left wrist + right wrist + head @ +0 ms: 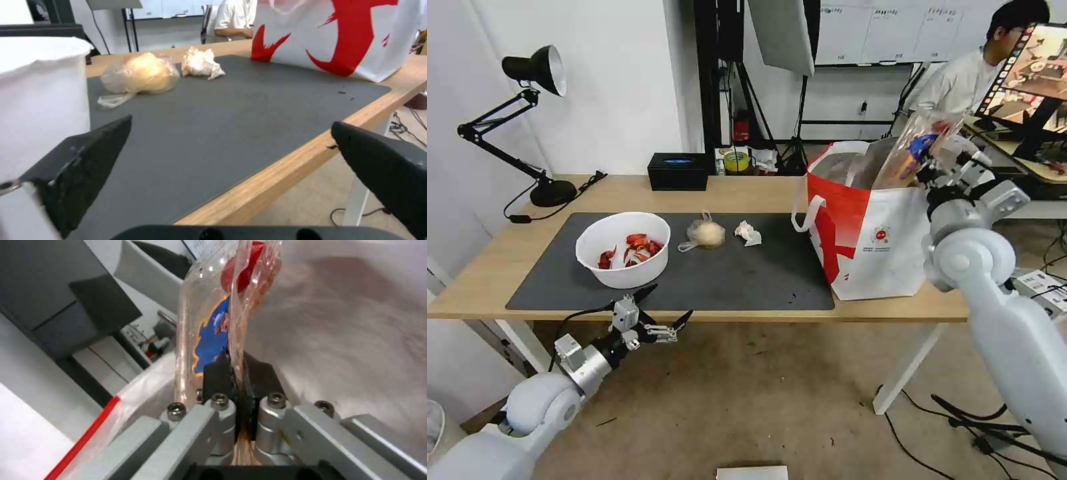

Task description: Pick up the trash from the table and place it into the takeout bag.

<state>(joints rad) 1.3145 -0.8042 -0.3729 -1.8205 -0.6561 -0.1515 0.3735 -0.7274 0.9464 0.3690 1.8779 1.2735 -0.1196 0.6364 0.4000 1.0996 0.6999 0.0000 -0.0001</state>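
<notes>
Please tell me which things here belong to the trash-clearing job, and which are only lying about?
Job: white bowl, knotted clear bag, crumpled tissue, clear plastic tray clamped in the right tool, takeout bag, open left tool.
Lying about: desk lamp, black tissue box.

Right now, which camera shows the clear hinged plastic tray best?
The right wrist view: the clear hinged plastic tray sits close up, pinched in the right tool. The head view shows it smaller, tilted over the red-and-white woven takeout bag. The left wrist view looks elsewhere.
</notes>
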